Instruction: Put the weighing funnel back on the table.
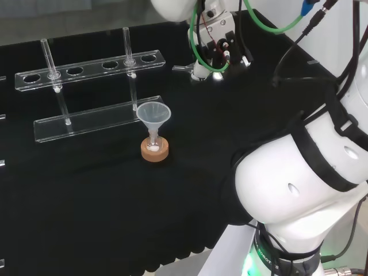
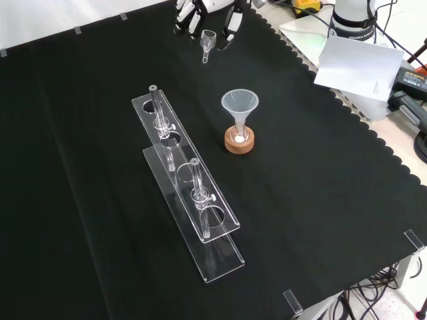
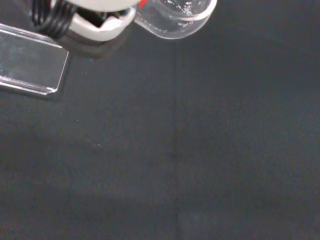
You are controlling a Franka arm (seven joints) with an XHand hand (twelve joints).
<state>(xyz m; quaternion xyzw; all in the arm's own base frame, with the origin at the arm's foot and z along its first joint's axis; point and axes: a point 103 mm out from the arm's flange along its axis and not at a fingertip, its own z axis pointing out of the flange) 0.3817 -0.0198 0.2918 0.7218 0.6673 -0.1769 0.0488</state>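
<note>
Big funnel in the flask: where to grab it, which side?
Pinch the funnel by its cone wall under the rim, from above on the front view's right. Its stem sits inside the flask on the cork ring, and the rack stands to its left.

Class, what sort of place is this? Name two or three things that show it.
Probably a chemistry lab bench with a robot: a clear test tube rack, a funnel in a flask on a cork ring, and the hand holding a weighing funnel.

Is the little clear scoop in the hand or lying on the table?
In the hand: its fingers pinch the weighing funnel between them.
</note>
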